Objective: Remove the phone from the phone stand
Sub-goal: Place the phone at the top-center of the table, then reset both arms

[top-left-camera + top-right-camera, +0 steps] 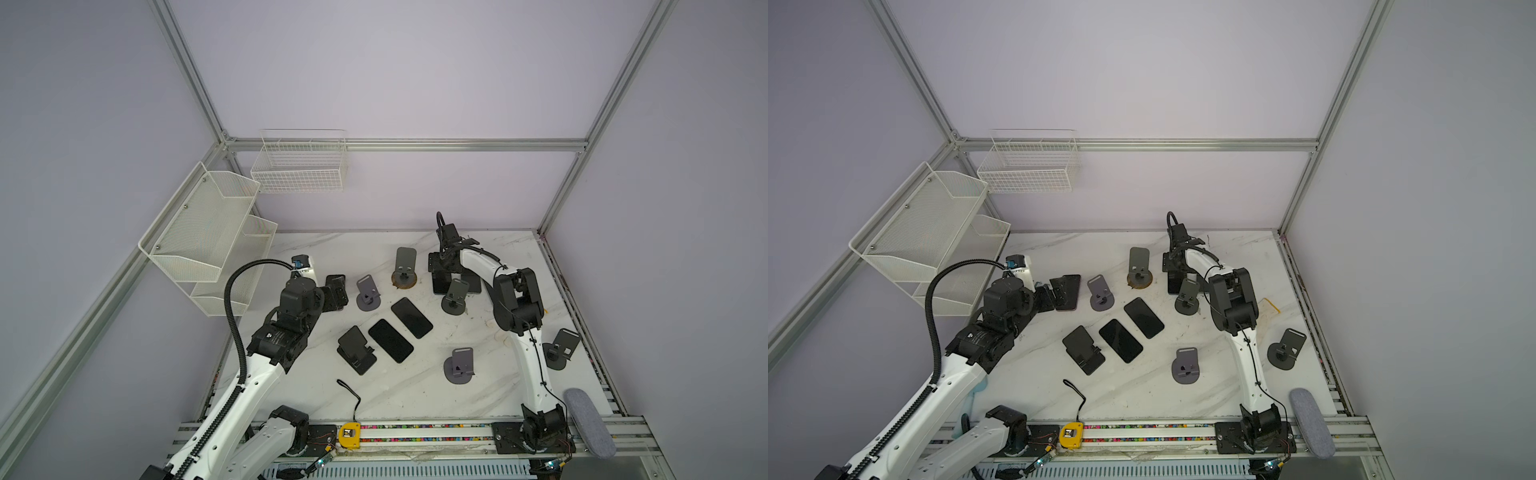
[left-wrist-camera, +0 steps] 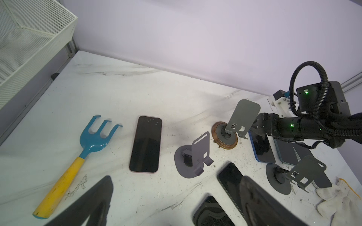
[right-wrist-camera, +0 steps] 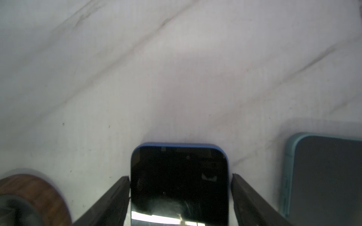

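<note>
Blue-cased phone point(image 3: 179, 187) lies flat, screen up, on the marble worktop point(image 3: 176, 78), in the far right part of the scene. It rests on no stand. The right tool point(image 3: 180, 176) sits low over it with its fingers spread, one along each long edge. A sliver of worktop shows between each finger and the case, so nothing is pinched. Just to the right of this phone lies a teal-cased phone point(image 3: 323, 182), also flat. To its left is the grey stand point(image 2: 243, 115) on a wooden disc point(image 2: 219, 137), and its plate is bare.

The left tool point(image 2: 176, 178), over the far left of the worktop, is spread wide and holds nothing. Its wrist camera looks over a pink-edged phone point(image 2: 146, 143) and a blue and yellow hand rake point(image 2: 84, 154), both lying flat.

By my reading the main work is done: the phone is off its stand and set down. What seems left is small, namely lifting the right tool straight up and away without nudging the case or the teal-cased phone beside it. In both top views the other stands, such as the near grey one point(image 1: 459, 365), look empty as far as I can tell, so I see no further phone waiting to be taken off.
</note>
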Controlling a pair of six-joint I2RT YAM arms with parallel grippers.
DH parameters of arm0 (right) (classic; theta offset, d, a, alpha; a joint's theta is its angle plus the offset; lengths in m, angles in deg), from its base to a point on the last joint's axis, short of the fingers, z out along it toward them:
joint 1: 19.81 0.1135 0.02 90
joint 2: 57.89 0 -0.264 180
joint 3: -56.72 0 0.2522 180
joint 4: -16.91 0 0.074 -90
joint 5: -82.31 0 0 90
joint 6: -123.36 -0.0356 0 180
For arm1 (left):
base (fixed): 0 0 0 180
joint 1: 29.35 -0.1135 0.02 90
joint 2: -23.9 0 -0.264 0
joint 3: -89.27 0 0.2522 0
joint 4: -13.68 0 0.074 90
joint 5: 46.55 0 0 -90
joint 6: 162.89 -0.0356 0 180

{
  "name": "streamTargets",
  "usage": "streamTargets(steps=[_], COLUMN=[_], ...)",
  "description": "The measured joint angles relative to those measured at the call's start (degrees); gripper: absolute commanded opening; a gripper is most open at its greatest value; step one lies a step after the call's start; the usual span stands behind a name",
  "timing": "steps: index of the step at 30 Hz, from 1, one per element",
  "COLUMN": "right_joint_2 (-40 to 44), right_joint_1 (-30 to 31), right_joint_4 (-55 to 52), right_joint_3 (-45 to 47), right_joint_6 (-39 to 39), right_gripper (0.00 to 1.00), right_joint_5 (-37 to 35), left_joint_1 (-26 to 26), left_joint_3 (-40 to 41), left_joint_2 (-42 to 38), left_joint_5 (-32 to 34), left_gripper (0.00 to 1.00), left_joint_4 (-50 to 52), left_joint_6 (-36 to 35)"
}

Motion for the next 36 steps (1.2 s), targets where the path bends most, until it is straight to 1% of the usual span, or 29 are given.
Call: streamTargets(steps=[3, 5, 8, 9, 14, 16, 18, 21, 24, 28, 30, 32, 36], right_joint_2=[3.0, 6.3, 12.7, 15.0, 29.7, 36.1, 42.8, 52.6, 60.3, 70.5, 73.4, 73.9, 69.0], right_joint_1=[0.0, 0.0, 0.0, 0.0, 0.0, 0.0, 0.0, 0.0, 0.0, 0.0, 0.0, -0.2, -0.6], right_joint_4=[1.0, 2.4, 5.7, 7.1, 16.8, 21.6, 27.2, 35.6, 40.7, 48.6, 51.9, 55.1, 61.7], right_joint_3=[2.8, 4.9, 7.9, 9.1, 19.5, 25.1, 32.2, 43.8, 52.9, 66.5, 72.0, 76.2, 82.5], right_joint_6=[-0.5, -1.1, -2.3, -2.7, -3.7, -3.9, -3.7, -1.4, 1.2, 5.4, 7.5, 9.3, 11.8], right_gripper=[0.90, 0.97, 0.97, 0.97, 0.97, 0.97, 0.97, 0.97, 0.97, 0.97, 0.98, 0.98, 0.98], right_joint_5=[-1.4, -2.5, -5.3, -6.4, -13.1, -15.9, -18.4, -21.8, -25.0, -28.5, -30.1, -31.5, -33.9], left_joint_1=[0.0, 0.0, -0.9, -1.8, -10.1, -12.2, -12.8, -12.8, -12.8, -12.9, -12.8, -12.9, -13.7], left_joint_3=[0.0, 0.0, 0.0, 0.2, 3.4, 6.3, 9.8, 14.8, 17.5, 20.2, 21.6, 22.5, 23.9], left_joint_2=[-0.3, -0.2, 0.4, 0.5, 1.2, 1.6, 2.0, 3.3, 5.1, 8.1, 10.6, 13.5, 18.2], left_joint_5=[2.2, 4.1, 6.6, 6.6, 4.3, 3.6, 3.1, 2.7, 2.7, 1.7, 1.5, 1.9, 1.6], left_gripper=[1.00, 1.00, 0.99, 1.00, 1.00, 1.00, 0.99, 1.00, 1.00, 1.00, 1.00, 1.00, 1.00], left_joint_4=[0.0, -0.1, -0.9, -1.6, -7.1, -11.4, -16.1, -23.1, -27.9, -35.6, -38.7, -40.6, -45.6], left_joint_6=[-0.3, -1.3, -1.9, -1.9, -1.6, -1.5, -1.9, -3.8, -6.7, -12.5, -14.4, -16.0, -19.7])
